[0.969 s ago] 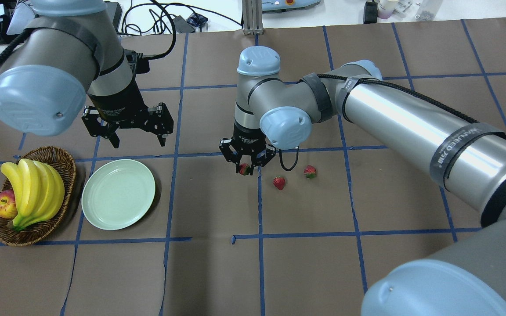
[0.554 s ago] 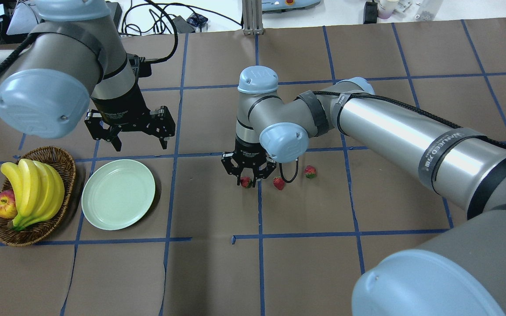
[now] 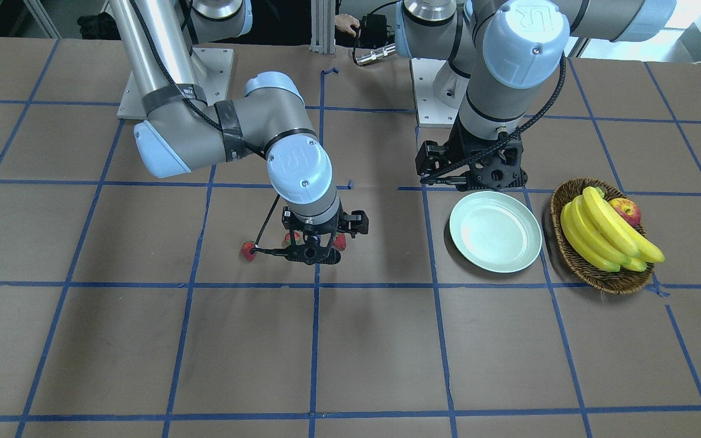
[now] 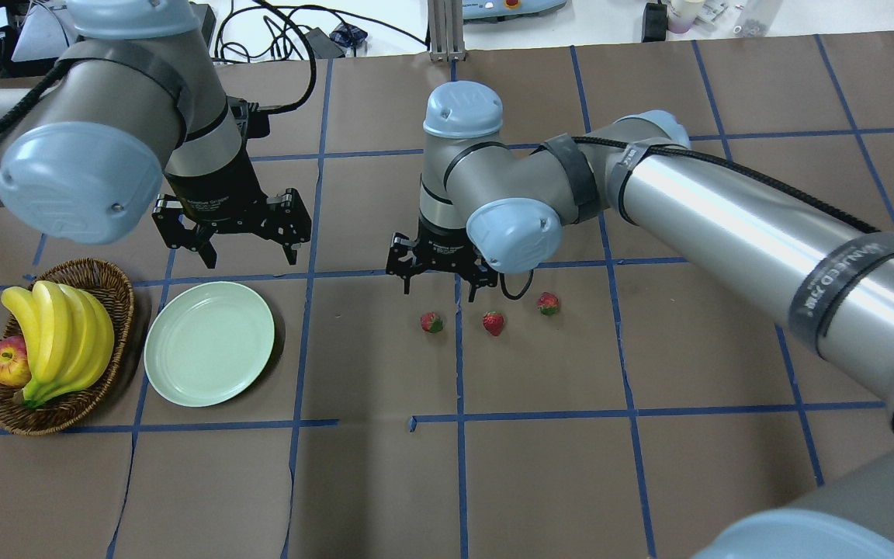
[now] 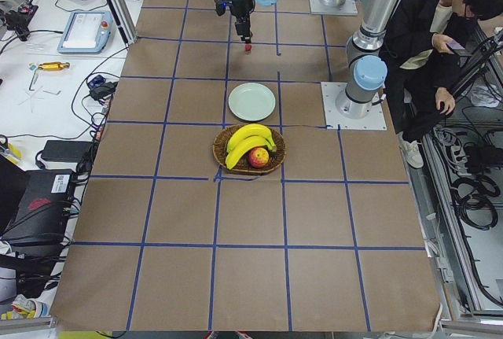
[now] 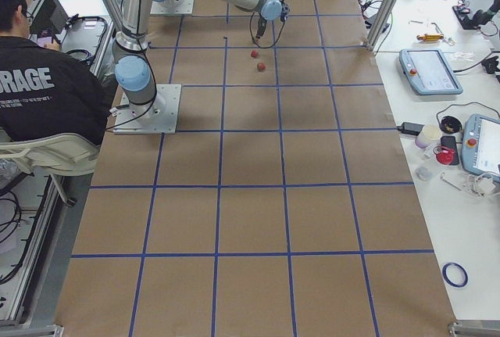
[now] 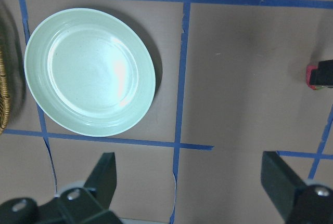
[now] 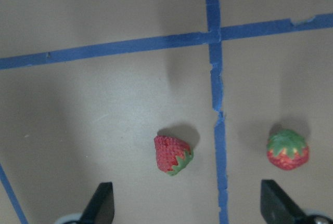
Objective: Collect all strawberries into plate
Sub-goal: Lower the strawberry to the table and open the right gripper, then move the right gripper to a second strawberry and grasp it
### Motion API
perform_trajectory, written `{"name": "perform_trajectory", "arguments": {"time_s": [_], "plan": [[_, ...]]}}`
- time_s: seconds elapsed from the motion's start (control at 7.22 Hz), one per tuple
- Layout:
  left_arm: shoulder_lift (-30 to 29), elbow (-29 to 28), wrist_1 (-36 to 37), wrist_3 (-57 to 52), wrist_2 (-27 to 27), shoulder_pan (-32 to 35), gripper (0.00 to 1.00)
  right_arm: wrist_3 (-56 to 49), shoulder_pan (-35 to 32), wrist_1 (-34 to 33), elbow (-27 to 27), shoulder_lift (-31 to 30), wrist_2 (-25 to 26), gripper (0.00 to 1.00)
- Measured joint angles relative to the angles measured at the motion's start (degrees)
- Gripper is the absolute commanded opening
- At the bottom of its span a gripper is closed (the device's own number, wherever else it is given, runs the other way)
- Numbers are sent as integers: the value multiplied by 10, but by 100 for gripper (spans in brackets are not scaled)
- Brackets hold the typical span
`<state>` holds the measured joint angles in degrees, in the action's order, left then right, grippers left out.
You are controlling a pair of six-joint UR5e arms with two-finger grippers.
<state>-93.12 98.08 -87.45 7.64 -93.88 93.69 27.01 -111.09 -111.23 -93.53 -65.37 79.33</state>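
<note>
Three strawberries lie in a row on the brown table: the left one (image 4: 431, 322), the middle one (image 4: 493, 323) and the right one (image 4: 548, 303). My right gripper (image 4: 439, 293) hangs open just behind the left strawberry, touching none. Its wrist view shows the left strawberry (image 8: 173, 155) between the spread fingers (image 8: 101, 208) and the middle strawberry (image 8: 287, 149) to the right. The pale green plate (image 4: 209, 343) lies empty at the left. My left gripper (image 4: 248, 255) hovers open behind the plate (image 7: 89, 71), holding nothing.
A wicker basket (image 4: 117, 310) with bananas (image 4: 59, 334) and an apple (image 4: 7, 362) sits left of the plate. Blue tape lines grid the table. A black cable loop (image 4: 515, 289) dangles from the right wrist near the strawberries. A seated person (image 5: 428, 32) is beside the robot base.
My right gripper, earlier closed low around the left strawberry, has opened wide and risen. That strawberry now lies free on the table. The left arm stayed still.
</note>
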Motion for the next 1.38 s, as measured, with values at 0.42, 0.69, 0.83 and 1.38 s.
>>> {"name": "perform_trajectory", "arguments": {"time_s": [0.42, 0.69, 0.83, 1.38], "plan": [[-1, 0, 1, 1, 0, 0, 100, -148, 81, 20, -10, -33, 79, 100], [-3, 0, 1, 2, 1, 0, 100, -251, 114, 19, -33, -27, 85, 100], [-3, 0, 1, 2, 1, 0, 100, -270, 118, 3, -56, -20, 84, 100], [-5, 2, 0, 2, 1, 2, 100, -293, 119, -59, -111, 6, 86, 72]]}}
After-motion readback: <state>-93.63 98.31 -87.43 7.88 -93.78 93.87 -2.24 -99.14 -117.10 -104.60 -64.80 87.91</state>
